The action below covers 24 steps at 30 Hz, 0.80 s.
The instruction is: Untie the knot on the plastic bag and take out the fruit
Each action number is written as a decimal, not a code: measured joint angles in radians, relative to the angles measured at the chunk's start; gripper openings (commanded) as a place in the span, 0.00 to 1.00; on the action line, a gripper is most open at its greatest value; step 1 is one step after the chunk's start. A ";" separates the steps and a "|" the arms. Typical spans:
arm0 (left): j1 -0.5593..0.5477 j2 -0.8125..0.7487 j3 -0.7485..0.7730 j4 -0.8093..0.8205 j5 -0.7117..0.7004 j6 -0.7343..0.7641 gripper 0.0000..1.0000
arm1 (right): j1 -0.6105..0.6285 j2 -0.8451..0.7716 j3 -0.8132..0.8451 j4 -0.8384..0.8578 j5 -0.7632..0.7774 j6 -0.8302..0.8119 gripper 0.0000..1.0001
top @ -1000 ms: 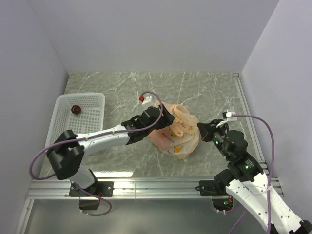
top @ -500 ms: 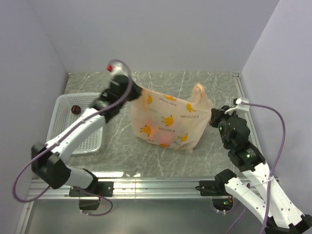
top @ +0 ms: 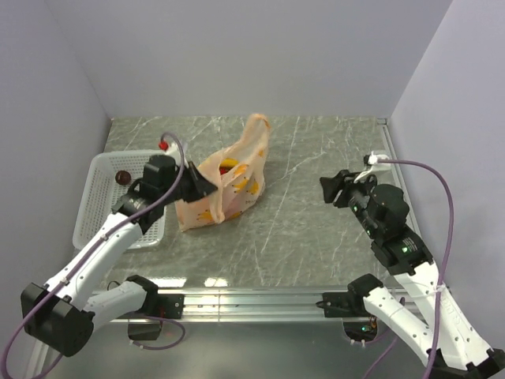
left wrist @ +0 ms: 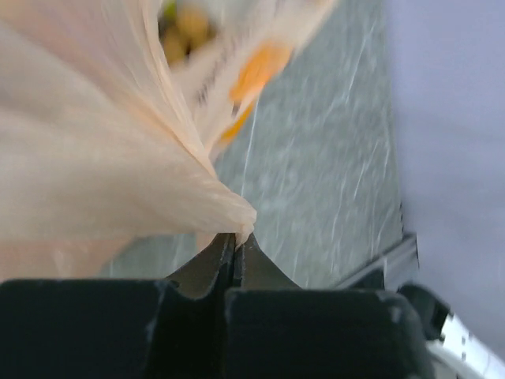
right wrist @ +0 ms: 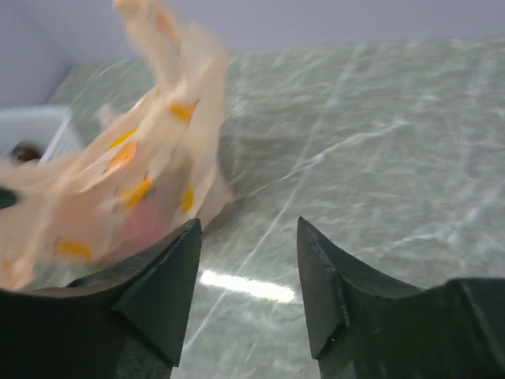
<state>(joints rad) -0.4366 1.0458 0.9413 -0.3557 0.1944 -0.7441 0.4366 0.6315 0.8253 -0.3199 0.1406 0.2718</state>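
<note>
Pinching a fold of the thin, crinkly, translucent peach-orange plastic bag, your left pincer has its black jaws pressed together with only the film between them. From above, you see that pincer at the bag's left side, just beside the white slatted plastic basket. The bag leans up and away from it, with one handle loop standing tall toward the back wall. Through a gap between the bag's folds you can make out blurred, small yellowish round fruit near the top, and the right wrist view shows a reddish blur low down inside. A dark maroon round fruit lies in the basket's far corner. Your right pincer stands partly open with nothing between its jaws. It is well apart from the bag, off to its right over the grey-green marbled tabletop, and points toward it.
</note>
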 measured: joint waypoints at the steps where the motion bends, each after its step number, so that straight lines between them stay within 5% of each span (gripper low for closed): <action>1: 0.000 -0.018 -0.048 -0.005 0.024 -0.006 0.01 | 0.015 -0.007 0.000 -0.015 -0.040 -0.012 0.67; 8: -0.004 -0.221 -0.168 -0.071 0.093 -0.077 0.01 | 0.195 0.157 0.138 -0.058 -0.117 -0.022 0.72; 13: -0.029 -0.394 -0.228 -0.019 0.108 -0.166 0.01 | 0.332 0.353 0.170 0.033 -0.016 0.164 0.81; 24: -0.095 -0.440 -0.289 -0.027 0.095 -0.247 0.01 | 0.488 0.672 0.225 0.108 0.244 0.547 0.83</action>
<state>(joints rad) -0.5320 0.6056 0.6521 -0.3828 0.2890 -0.9913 0.9241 1.3037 1.0500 -0.2119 0.3843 0.8185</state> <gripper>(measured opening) 0.012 0.838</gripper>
